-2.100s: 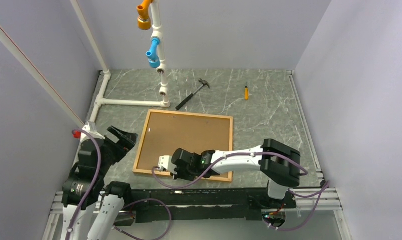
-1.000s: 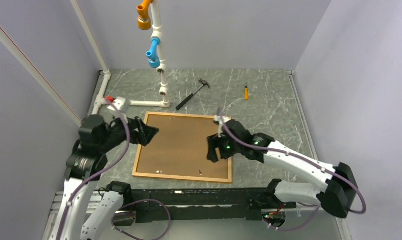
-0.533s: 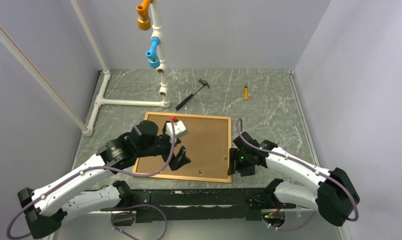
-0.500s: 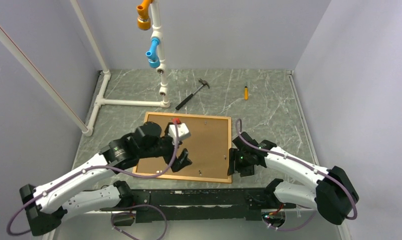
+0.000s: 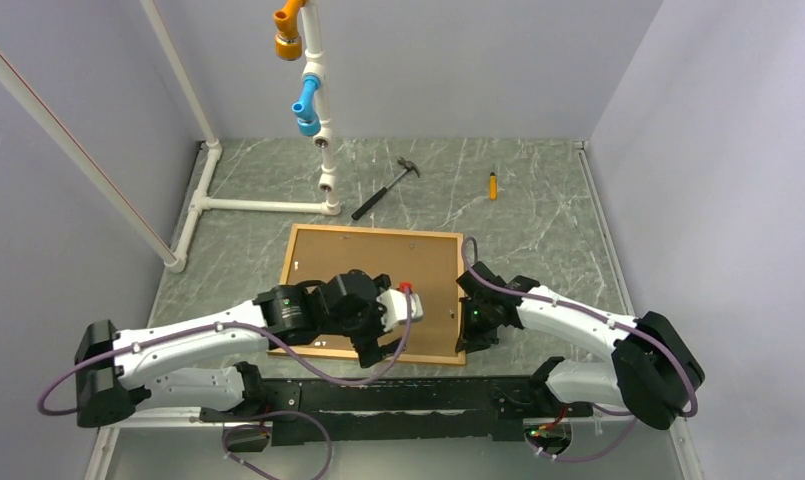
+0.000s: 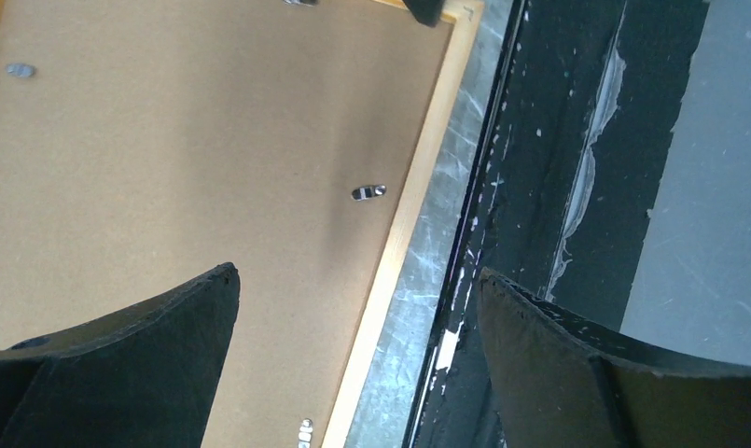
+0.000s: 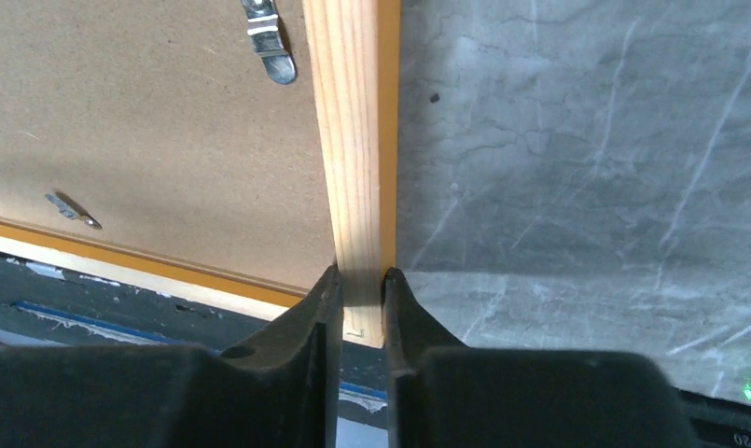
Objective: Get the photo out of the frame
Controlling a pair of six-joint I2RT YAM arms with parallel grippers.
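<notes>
Frame face-down; right gripper clamps its edge.

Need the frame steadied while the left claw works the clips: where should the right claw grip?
The frame's right rail near the near corner, from the near end, straddling it. The frame lies flat, back up, so that narrow wooden rail is all a claw can span. The right claw looks shut there.

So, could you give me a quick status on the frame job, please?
Left gripper open over the photo, board back up. Right gripper shut on the frame, right rail. Photo seated in frame; metal tabs lie on its back.
</notes>
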